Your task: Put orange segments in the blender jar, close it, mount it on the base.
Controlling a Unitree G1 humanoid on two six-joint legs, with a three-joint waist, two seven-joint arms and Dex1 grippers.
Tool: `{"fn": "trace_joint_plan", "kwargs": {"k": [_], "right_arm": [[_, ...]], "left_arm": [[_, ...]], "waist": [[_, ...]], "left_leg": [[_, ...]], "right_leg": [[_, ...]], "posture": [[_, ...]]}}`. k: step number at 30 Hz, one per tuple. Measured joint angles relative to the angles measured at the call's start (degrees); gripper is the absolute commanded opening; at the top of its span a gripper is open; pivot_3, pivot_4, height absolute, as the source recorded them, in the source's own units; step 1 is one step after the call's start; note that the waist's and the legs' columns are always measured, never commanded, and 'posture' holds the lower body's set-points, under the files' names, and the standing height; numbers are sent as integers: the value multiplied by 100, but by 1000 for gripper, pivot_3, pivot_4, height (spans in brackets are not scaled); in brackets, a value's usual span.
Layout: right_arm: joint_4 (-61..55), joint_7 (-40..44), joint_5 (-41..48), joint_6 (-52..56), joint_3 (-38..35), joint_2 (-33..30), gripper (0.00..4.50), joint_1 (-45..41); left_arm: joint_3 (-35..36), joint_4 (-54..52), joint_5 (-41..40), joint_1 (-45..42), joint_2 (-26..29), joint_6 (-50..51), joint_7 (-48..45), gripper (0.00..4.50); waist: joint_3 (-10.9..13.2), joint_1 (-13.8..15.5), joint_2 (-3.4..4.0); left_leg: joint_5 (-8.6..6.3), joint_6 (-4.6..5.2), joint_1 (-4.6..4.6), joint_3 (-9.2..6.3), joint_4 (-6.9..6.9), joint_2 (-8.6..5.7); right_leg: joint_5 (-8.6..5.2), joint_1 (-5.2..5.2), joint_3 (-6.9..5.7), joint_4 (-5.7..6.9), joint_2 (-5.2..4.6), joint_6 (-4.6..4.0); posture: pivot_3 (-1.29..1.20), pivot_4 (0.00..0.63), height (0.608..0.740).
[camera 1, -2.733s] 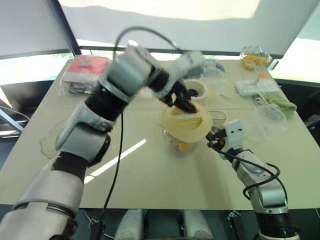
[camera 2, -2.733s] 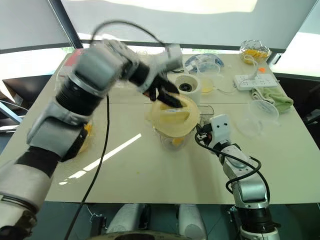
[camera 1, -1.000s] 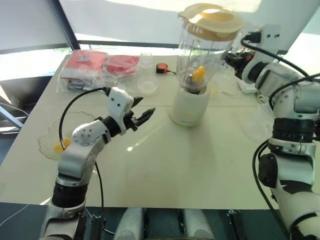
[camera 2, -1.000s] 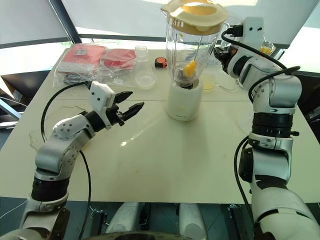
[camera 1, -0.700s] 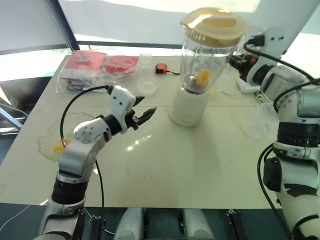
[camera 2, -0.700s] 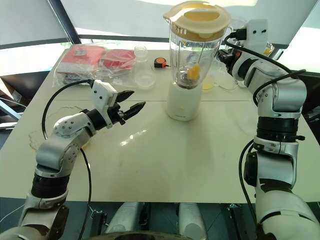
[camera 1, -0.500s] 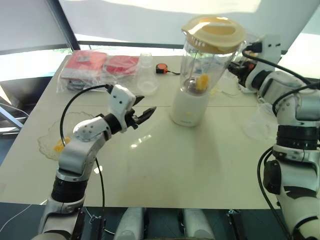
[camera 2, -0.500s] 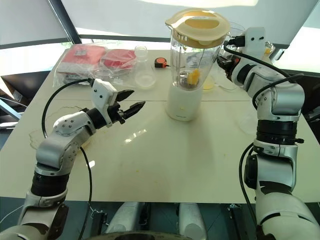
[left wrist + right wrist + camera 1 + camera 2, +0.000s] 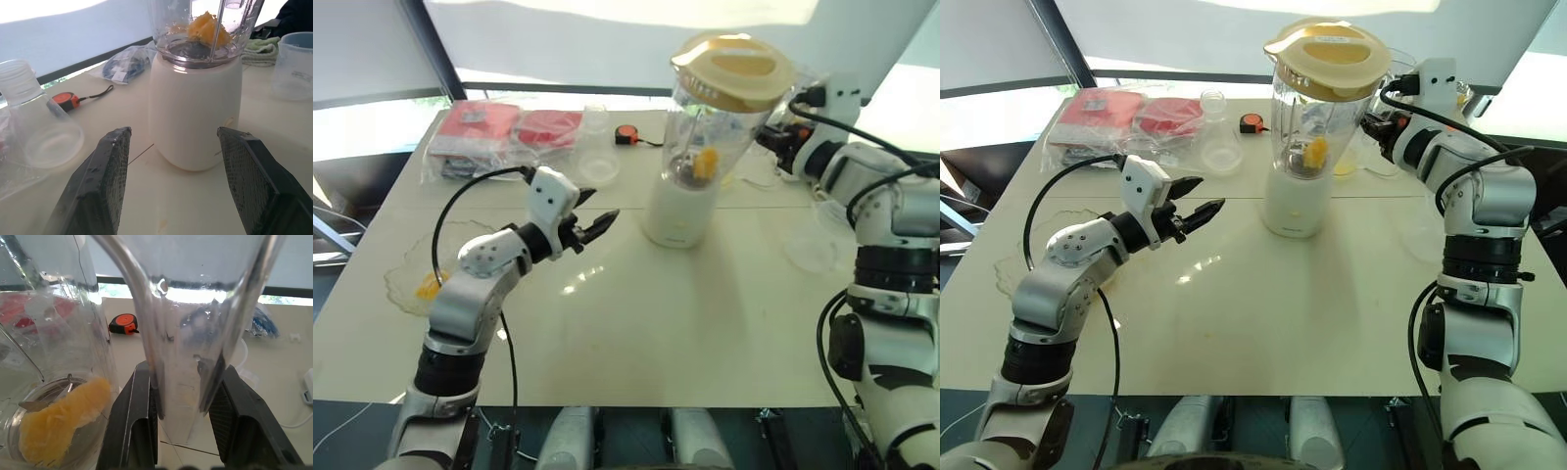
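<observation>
- Blender jar (image 9: 1317, 122) sits on the base (image 9: 1291, 204) near the far middle of the table (image 9: 1332, 323), leaning a little toward my right rather than standing square. A second ago I had it lifted above the base; since then it has come down onto the coupling.
- Its pale yellow lid (image 9: 1328, 46) is on, so closing looks done, and I can see orange segments (image 9: 58, 423) lying by the blade at the bottom.
- My right gripper (image 9: 178, 396) pinches the jar's clear side handle (image 9: 188, 347) between its two black fingers; the right wrist view shows both pads pressed on it.
- My left gripper (image 9: 597, 221) hangs over the table well to the left of the base with its fingers spread and nothing between them. It has stayed put over the last second, and the left wrist view frames the base between its open fingers.
- What the descent means, in my judgement: loading and closing are finished and the mounting is in its last stage, but the tilt suggests the jar is not yet seated in the coupling.
- I would straighten the jar and perhaps twist it home before letting go; releasing while it leans risks tipping it.
- Elsewhere, one shallow clear bowl (image 9: 416, 279) holding a few segments sits at the table's left edge, beside my left arm.
- An orange tape measure (image 9: 1253, 122) lies behind the base.
</observation>
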Motion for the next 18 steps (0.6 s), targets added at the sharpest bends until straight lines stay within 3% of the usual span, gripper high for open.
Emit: {"fn": "trace_joint_plan", "kwargs": {"k": [10,18], "right_arm": [[-810,-1035,-100,805,-276,507,887,97],[-950,-1099,-149,1070,-209,456,887,75]], "left_arm": [[-2,40,-4,2,-19,-2,-9,2906],[-4,117,-9,2,-85,-26,-34,2906]], "waist": [[-1,1,0],[-1,7,0]], "left_leg": [[10,-16,7,-2,0,2],[10,-15,8,-3,0,1]], "right_leg": [[6,0,0,11,3,-9],[6,3,-2,11,4,-9]], "posture": [[0,150,740],[0,150,740]]}}
